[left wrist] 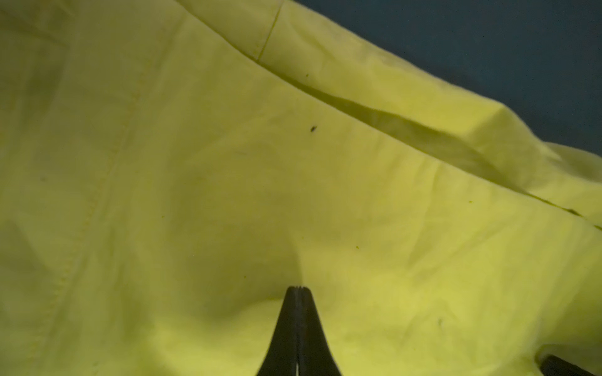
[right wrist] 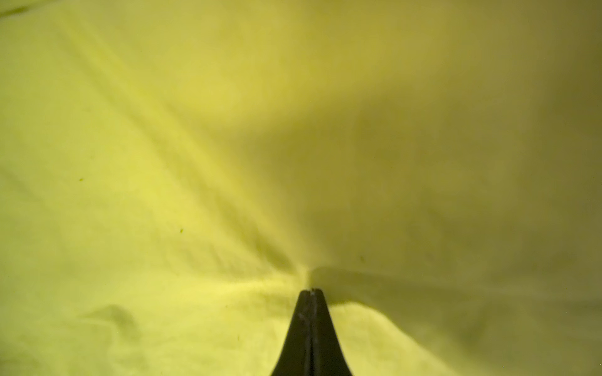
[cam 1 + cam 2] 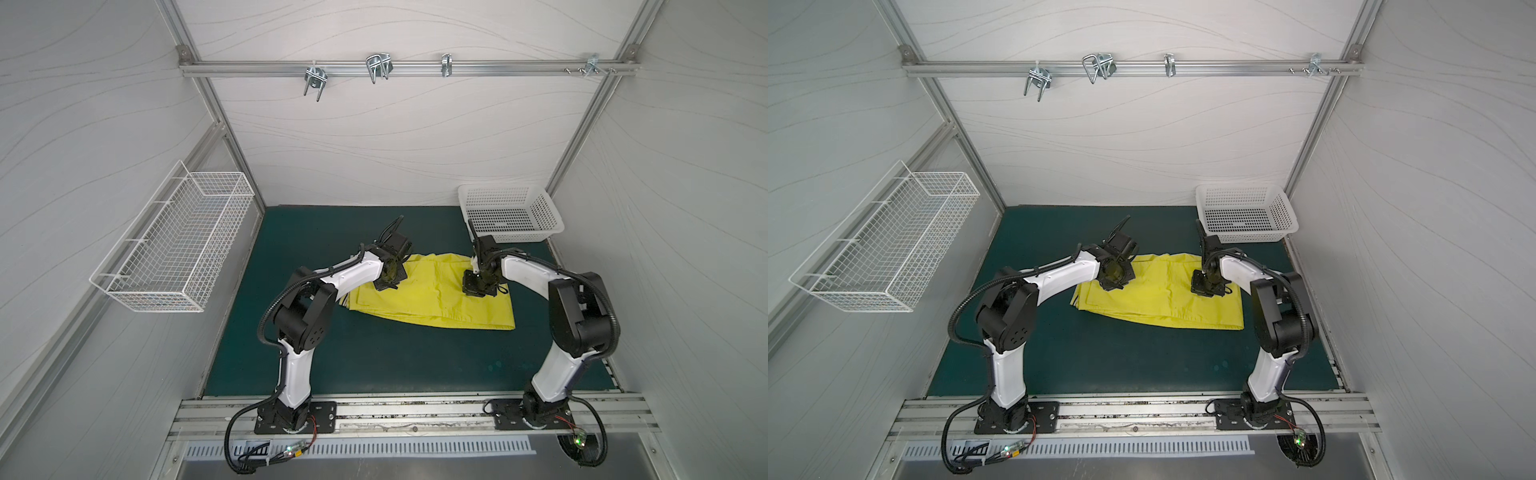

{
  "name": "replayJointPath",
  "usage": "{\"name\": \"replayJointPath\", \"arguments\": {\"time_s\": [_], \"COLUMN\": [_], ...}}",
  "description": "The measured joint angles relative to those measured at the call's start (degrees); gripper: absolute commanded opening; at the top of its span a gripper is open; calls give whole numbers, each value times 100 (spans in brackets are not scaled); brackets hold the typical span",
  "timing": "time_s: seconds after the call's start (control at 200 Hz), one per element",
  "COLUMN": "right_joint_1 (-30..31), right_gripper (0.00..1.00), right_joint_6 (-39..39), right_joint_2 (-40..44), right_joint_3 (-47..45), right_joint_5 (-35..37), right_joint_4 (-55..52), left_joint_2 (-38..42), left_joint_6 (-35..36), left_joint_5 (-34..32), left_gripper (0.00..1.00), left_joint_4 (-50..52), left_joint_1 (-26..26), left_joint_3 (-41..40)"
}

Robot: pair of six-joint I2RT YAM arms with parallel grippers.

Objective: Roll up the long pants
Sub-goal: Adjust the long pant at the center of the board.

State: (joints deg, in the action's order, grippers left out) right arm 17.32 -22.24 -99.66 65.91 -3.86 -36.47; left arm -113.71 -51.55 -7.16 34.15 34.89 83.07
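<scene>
Presently thin yellow-green long pants (image 3: 432, 303) are being pinched by closed left tool (image 1: 298, 288) and right tool (image 2: 312, 289); matched rolling is likely being awaited.

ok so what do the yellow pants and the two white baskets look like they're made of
The long pants: thin woven cloth, matte, judging by soft creases and stitched seams. The perforated basket: likely moulded plastic, with regular rows of holes. The wire basket: thin wire grid, probably white-coated metal.
</scene>
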Motion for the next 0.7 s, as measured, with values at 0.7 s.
{"name": "replayJointPath", "arguments": {"time_s": [0.7], "right_joint_1": [-638], "right_gripper": [0], "right_joint_6": [476], "right_joint_2": [-348], "right_joint_3": [-50], "right_joint_5": [87], "right_joint_4": [-299], "left_joint_2": [-1392], "left_joint_6": [564], "left_joint_5": [566], "left_gripper": [0], "left_joint_4": [1073], "left_joint_1": [-625], "left_joint_3": [1810]}}
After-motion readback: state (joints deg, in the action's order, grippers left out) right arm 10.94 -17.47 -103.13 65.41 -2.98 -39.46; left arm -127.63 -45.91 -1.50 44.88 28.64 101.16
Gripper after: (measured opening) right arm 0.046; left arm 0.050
